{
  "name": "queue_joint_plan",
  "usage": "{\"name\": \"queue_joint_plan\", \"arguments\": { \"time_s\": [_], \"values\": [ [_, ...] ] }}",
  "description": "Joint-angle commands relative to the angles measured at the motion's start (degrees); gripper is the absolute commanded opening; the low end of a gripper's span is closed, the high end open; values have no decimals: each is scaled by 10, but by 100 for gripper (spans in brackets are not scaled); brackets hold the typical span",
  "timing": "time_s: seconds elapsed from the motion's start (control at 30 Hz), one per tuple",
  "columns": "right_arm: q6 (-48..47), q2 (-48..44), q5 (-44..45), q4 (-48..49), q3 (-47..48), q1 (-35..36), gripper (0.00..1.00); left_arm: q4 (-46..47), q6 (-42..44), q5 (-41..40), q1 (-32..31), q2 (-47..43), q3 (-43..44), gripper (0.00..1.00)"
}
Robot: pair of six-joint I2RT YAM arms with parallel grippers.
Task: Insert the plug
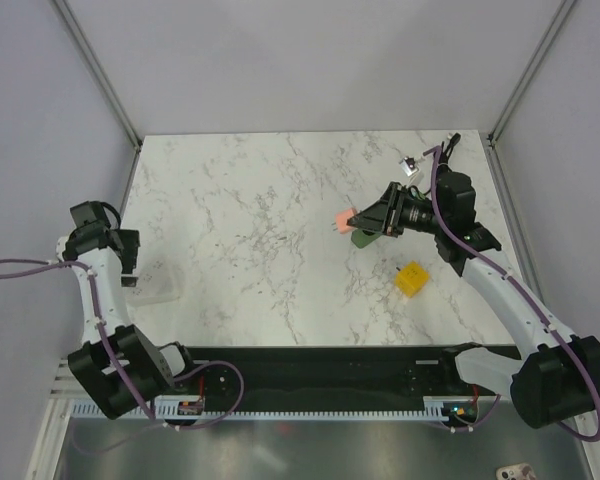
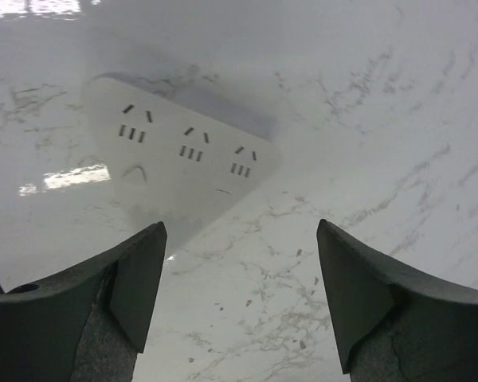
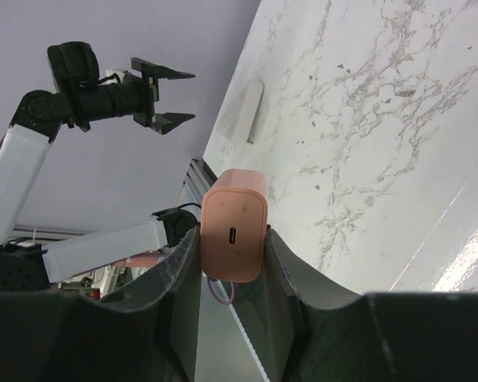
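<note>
Right pincer [image 3: 233, 243] pinching orange plug [image 3: 233, 227], raised over counter [image 1: 260, 200], right half. Left pincer [image 2: 240, 270] spread, hovering above white power strip [image 2: 183, 147] at left edge. Yellow block [image 1: 411, 278] lies near right arm, well apart from strip.

White marble-veined bench [image 1: 250, 290], glossy, glare patches. Plain pale grey-lilac walls [image 1: 300, 60] on three sides. Metal corner posts [image 1: 96, 72] at back.

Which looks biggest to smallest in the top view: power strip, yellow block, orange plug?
1. power strip
2. yellow block
3. orange plug, partly hidden in the right gripper and raised toward the camera, so block versus plug is unsure.
</note>
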Motion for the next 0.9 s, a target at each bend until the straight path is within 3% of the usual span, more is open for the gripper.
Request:
{"name": "queue_joint_plan", "arguments": {
  "time_s": [0.0, 0.27, 0.47, 0.63, 0.87],
  "values": [
    [-5, -13, -16, 5, 8, -1, 0, -74, -87, -43, 56, 42, -3, 84],
    [-5, -21, -23, -5, 16, -1, 0, -62, -124, -21, 83, 125, 9, 86],
    [-9, -22, -18, -10, 17, -1, 0, -60, -107, -84, 83, 185, 54, 86],
    [-9, -21, -14, -8, 17, -1, 0, -46, -59, -111, 81, 252, 91, 79],
    [-10, -27, -6, -9, 12, -1, 0, -54, -63, -125, 81, 277, 70, 78]
  ]
}}
